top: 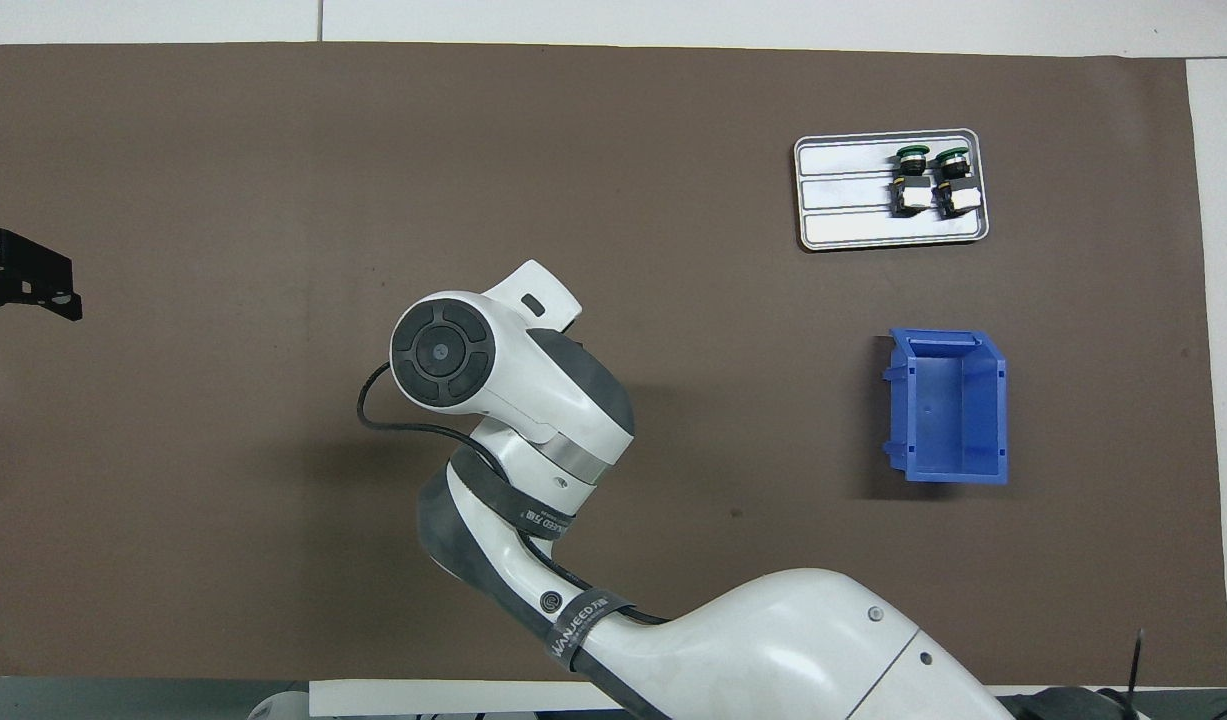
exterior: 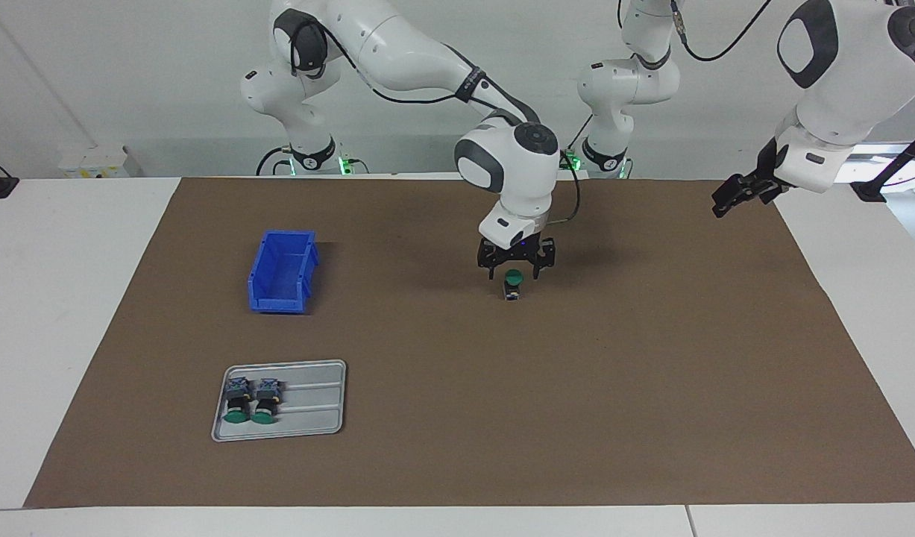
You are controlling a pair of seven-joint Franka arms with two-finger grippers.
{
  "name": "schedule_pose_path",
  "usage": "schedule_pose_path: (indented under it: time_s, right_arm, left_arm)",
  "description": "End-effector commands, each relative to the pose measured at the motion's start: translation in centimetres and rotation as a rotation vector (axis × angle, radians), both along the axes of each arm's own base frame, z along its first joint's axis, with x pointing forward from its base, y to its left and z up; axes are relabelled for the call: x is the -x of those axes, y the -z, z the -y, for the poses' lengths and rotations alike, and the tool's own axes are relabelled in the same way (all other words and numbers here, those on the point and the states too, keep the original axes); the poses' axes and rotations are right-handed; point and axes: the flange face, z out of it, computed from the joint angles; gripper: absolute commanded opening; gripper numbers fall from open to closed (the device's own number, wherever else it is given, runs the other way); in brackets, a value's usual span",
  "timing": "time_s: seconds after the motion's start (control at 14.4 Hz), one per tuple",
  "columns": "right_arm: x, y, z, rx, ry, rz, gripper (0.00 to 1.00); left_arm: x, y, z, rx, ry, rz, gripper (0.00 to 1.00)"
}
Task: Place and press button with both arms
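A button with a green cap stands upright on the brown mat, near the middle of the table. My right gripper hangs straight down over it, open, its fingers still above the cap. In the overhead view the right arm's wrist hides the button. My left gripper waits in the air over the mat's edge at the left arm's end of the table; it also shows in the overhead view.
A grey tray holds two more green-capped buttons lying on their sides, farther from the robots toward the right arm's end. A blue bin stands open between the tray and the robots.
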Motion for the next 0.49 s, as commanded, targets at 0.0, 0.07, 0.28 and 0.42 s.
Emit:
schedule_pose_path:
  time_s: [0.0,0.07,0.28,0.42]
  right_arm:
    - [0.4,1.8,-0.2,-0.022,-0.029,0.031,0.99]
    - [0.9,3.0,-0.2,-0.024,-0.035,0.026,0.99]
    - [1.8,5.7,-0.8,0.008,-0.063,-0.007,0.99]
    - [2.0,5.8,-0.8,0.012,-0.077,-0.013,0.87]
  left_arm:
    - [0.1,0.2,-0.5,-0.012,0.056,-0.035,1.00]
    - [0.0,0.3,-0.9,-0.016,0.084,-0.030,1.00]
    - [-0.8,0.1,-1.2,-0.012,0.110,0.026,1.00]
    - [-1.0,0.1,-1.8,-0.001,0.174,0.033,1.00]
